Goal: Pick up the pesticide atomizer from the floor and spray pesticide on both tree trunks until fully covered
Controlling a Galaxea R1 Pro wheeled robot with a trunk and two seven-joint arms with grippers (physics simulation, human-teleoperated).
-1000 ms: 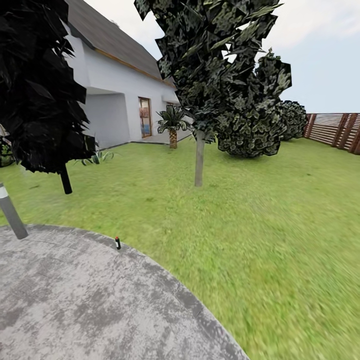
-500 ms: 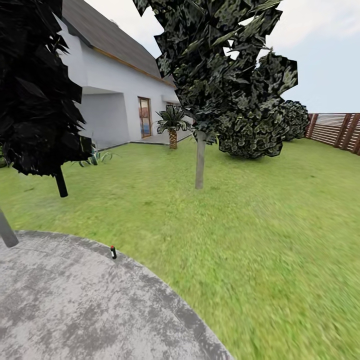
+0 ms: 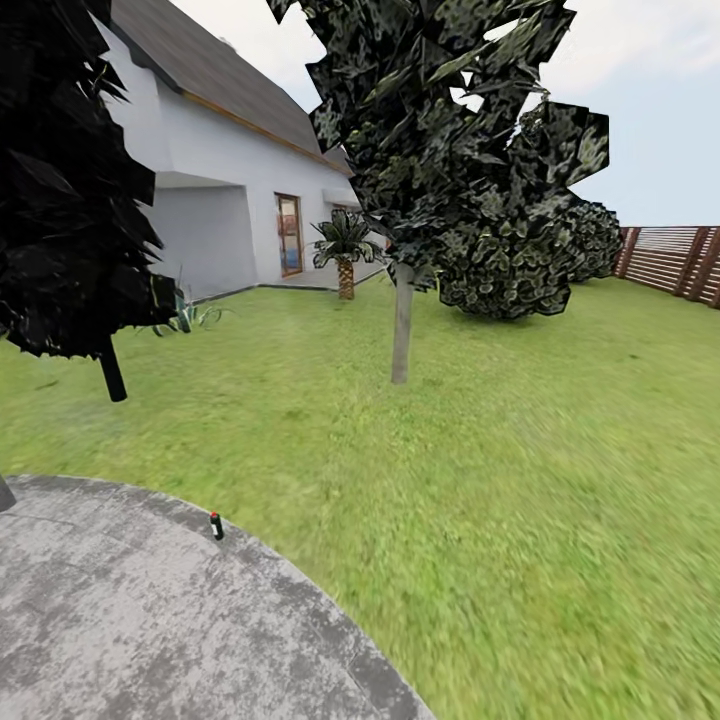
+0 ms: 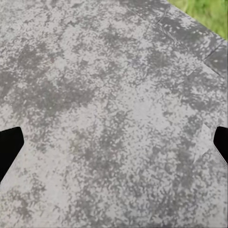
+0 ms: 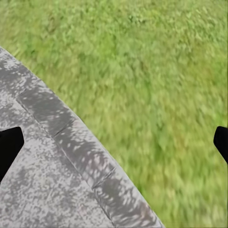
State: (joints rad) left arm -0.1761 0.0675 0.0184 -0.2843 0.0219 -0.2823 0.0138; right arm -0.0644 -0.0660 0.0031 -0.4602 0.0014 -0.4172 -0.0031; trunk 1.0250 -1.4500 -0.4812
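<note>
Mottled grey paving [image 3: 130, 620] with a darker rim; bright green lawn [image 3: 520, 480]; near-black atomizer [image 3: 216, 526] with red top; grey-tan trunk [image 3: 402, 322]; white house [image 3: 230, 190]; brown slatted fence [image 3: 670, 258].

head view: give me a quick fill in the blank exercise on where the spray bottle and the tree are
1. The spray bottle stands on the grey ____ near its curved edge.
2. The bottle's top is ____.
3. The tree trunk rises out of the ____.
4. The small palm stands in front of the white ____.

Missing words: paving; red; lawn; house
</note>
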